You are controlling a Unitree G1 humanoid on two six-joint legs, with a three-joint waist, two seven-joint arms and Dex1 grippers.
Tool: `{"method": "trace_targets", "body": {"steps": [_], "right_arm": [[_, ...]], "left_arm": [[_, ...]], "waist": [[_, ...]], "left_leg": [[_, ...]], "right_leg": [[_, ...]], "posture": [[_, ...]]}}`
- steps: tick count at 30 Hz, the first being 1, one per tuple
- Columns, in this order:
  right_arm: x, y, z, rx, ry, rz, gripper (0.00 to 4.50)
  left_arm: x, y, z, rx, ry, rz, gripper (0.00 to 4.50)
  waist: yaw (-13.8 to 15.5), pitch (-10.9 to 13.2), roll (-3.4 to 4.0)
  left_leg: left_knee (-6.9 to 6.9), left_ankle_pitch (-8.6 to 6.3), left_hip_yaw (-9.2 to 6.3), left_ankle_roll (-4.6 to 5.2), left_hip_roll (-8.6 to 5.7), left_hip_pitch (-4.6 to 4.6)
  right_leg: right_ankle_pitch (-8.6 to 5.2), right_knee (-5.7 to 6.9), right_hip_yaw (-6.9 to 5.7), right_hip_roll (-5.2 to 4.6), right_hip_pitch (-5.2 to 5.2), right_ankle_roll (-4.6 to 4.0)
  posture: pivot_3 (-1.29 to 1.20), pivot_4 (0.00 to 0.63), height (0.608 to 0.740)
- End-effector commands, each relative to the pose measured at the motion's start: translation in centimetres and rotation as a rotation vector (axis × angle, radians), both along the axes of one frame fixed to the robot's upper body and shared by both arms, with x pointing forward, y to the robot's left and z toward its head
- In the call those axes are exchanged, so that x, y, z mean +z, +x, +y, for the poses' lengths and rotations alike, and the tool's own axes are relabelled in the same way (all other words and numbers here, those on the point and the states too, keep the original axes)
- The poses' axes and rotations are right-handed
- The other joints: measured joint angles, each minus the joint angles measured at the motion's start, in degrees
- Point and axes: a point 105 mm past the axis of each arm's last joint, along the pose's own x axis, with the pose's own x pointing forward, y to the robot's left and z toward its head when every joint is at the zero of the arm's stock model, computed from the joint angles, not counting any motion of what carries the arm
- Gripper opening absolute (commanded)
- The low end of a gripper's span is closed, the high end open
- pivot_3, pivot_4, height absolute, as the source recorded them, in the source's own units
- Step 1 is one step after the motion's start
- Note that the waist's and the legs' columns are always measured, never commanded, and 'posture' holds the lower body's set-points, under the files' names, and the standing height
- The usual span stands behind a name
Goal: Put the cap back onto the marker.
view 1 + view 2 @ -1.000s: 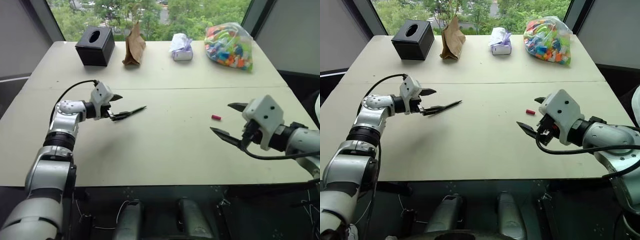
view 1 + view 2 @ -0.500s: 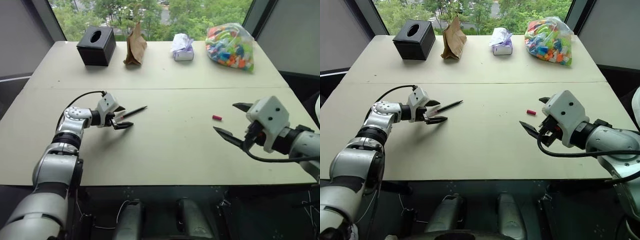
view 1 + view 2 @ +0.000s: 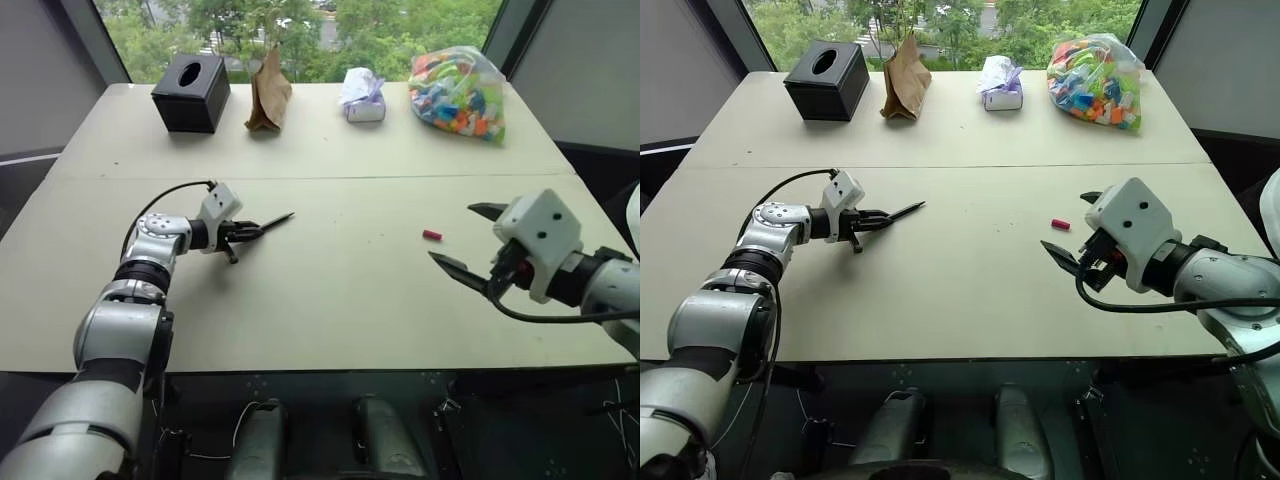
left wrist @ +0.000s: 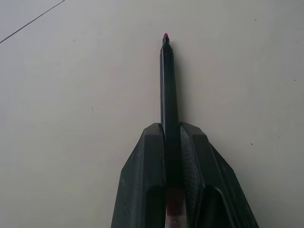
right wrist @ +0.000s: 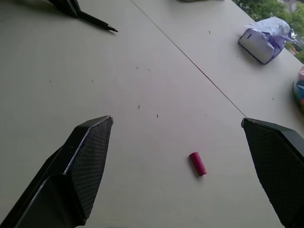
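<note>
The marker [image 3: 272,222] is a thin black stick lying low over the left half of the pale table [image 3: 330,300]. My left gripper [image 3: 240,232] is shut on its rear end. In the left wrist view the marker [image 4: 167,85] runs out from between the two closed fingers [image 4: 145,166], and its small reddish tip points away. The cap [image 3: 432,235], a tiny red cylinder, lies on the table right of centre. My right gripper [image 3: 451,233] hovers open just to the right of the cap. The right wrist view shows the cap [image 5: 197,163] on the table between and beyond its spread fingers [image 5: 90,152].
Along the far edge stand a black tissue box [image 3: 190,92], a brown paper bag [image 3: 269,95], a white and purple packet [image 3: 364,95] and a clear bag of colourful pieces [image 3: 458,92]. A seam [image 3: 400,176] crosses the table.
My left gripper sank toward the table and went from open to shut on the marker's rear end. The right arm and the cap stayed in place.
</note>
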Motion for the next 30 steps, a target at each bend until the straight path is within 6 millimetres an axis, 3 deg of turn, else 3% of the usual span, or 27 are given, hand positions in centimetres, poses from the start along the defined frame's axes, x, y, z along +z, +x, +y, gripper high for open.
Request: {"method": "trace_targets", "body": {"steps": [1,5,11,18,23,30], "right_arm": [[1.6,-0.1,-0.4,-0.016,-0.017,-0.072,4.50],[1.4,0.2,-0.5,-0.018,-0.007,-0.068,4.50],[-0.5,1.9,-1.0,-0.031,0.074,-0.044,4.50],[-2.4,5.2,-1.8,0.026,0.139,0.023,4.50],[-4.0,7.5,-2.9,0.109,0.073,0.147,4.50],[-5.8,10.4,-4.2,0.153,0.015,0.269,4.50]], "left_arm": [[-0.1,0.1,0.1,0.012,0.016,0.010,0.03],[0.9,0.2,-0.4,-0.019,0.004,-0.017,0.03],[5.0,0.2,-1.4,-0.132,-0.059,-0.126,0.03],[8.1,-2.5,-1.3,-0.264,-0.099,-0.188,0.03],[9.1,-5.4,-0.9,-0.239,-0.124,-0.211,0.03],[8.8,-7.7,-1.2,-0.175,-0.149,-0.224,0.03]], "waist": [[0.00,0.00,0.00],[0.02,-0.01,-0.01],[-0.04,0.00,-0.03],[-0.71,0.00,0.03],[-1.41,0.01,0.05],[-0.54,0.02,0.05]], "left_leg": [[0.00,0.00,0.00,0.00,0.00,0.01],[0.00,0.00,0.00,0.00,0.00,0.03],[0.00,0.00,0.01,0.00,0.00,0.01],[-0.02,0.00,0.05,0.00,0.00,0.06],[-0.05,0.00,0.00,0.01,0.06,0.08],[0.00,0.00,0.06,0.00,0.04,0.09]], "right_leg": [[0.00,0.00,0.00,0.00,0.01,0.00],[0.00,0.00,0.00,-0.01,0.05,0.00],[0.00,-0.01,0.00,0.00,0.04,0.00],[0.00,0.02,0.05,0.00,0.04,-0.01],[0.00,0.06,0.04,0.04,0.02,-0.02],[0.00,0.04,0.05,0.00,0.03,-0.02]], "posture": [[0.00,0.150,0.740],[0.00,0.150,0.740],[0.00,0.150,0.740],[0.00,0.150,0.740],[0.00,0.150,0.740],[0.00,0.150,0.740]]}}
